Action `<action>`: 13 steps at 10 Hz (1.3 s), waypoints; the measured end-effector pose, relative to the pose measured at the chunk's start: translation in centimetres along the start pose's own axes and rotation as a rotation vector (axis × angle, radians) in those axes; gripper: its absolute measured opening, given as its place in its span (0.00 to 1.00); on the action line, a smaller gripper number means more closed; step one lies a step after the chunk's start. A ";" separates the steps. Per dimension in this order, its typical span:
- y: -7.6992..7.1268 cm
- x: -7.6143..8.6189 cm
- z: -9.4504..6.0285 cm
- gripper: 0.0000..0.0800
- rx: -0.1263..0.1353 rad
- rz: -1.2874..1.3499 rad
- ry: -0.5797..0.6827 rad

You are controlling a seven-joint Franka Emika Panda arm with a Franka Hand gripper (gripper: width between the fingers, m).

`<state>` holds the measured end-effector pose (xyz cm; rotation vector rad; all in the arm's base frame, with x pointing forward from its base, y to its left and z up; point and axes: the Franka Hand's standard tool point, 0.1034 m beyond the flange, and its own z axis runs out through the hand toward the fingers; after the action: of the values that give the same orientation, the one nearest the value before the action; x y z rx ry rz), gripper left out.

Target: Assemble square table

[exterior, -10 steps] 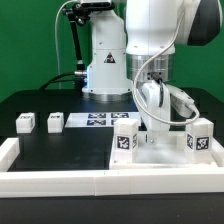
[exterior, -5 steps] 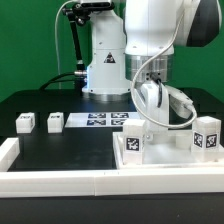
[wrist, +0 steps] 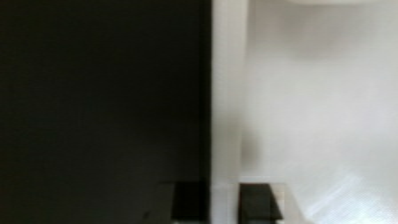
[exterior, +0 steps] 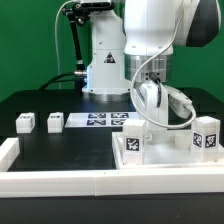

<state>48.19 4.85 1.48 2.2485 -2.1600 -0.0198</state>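
The square table's white panel (exterior: 168, 163) lies on the black table at the exterior view's right, with two tagged white blocks (exterior: 131, 143) (exterior: 208, 135) standing up from it. My gripper (exterior: 148, 127) reaches down onto the panel's far rim. In the wrist view the gripper (wrist: 226, 188) has its dark fingers (wrist: 191, 202) on either side of the panel's white rim (wrist: 224, 90), shut on it. Two loose white tagged legs (exterior: 25, 122) (exterior: 55, 122) lie at the exterior view's left, away from the gripper.
The marker board (exterior: 95, 121) lies flat behind the panel, near the arm's base. A long white L-shaped rail (exterior: 60, 180) runs along the front edge and up the exterior view's left side. Black tabletop (exterior: 70, 150) lies between the legs and the panel.
Over the last second the jaws closed on the rim, and the panel with its tagged blocks shifted toward the exterior view's right. Nothing has moved in the last half second.
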 end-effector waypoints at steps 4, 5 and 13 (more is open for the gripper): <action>0.1 1.8 -0.3 0.08 -0.013 -0.142 0.003; 0.5 3.1 -0.5 0.08 -0.030 -0.210 -0.003; 0.6 7.0 -0.6 0.08 -0.033 -0.630 0.002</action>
<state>47.88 -2.13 2.14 2.7887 -1.3486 -0.0635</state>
